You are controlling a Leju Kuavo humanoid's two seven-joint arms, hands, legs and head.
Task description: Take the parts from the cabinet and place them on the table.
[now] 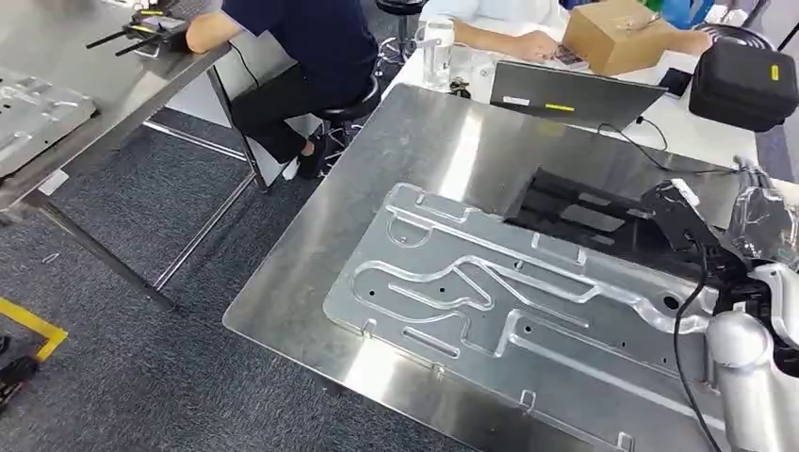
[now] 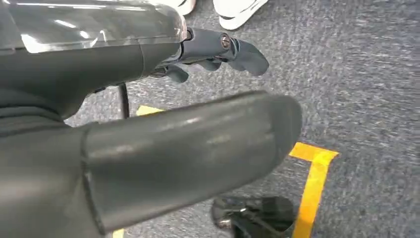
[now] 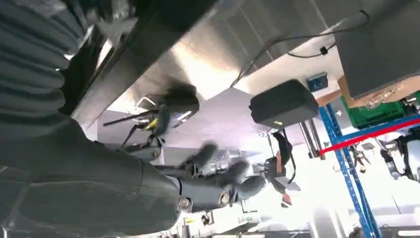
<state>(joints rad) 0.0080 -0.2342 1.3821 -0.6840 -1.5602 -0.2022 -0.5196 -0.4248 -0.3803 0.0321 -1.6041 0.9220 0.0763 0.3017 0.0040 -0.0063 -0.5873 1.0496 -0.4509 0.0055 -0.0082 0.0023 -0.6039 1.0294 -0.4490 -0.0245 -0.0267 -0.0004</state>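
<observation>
A large stamped silver panel [image 1: 490, 301] lies flat on the steel table [image 1: 443, 141]. Past its far edge a black tray-like part [image 1: 575, 212] rests on the table. My right hand [image 1: 730, 231] hovers at the right end of that black part, dark fingers spread; whether it touches is unclear. In the right wrist view my right hand [image 3: 148, 188] has its fingers [image 3: 237, 186] stretched out, blurred, holding nothing. My left hand [image 2: 148, 124] hangs over the carpet with nothing between thumb and fingers [image 2: 223, 49].
Behind the steel table, people sit at a white table with a laptop [image 1: 565, 94], a cardboard box [image 1: 622, 33], a black case [image 1: 744, 85] and a bottle [image 1: 436, 52]. A second steel table [image 1: 104, 85] stands at left. Yellow tape [image 1: 33, 325] marks the floor.
</observation>
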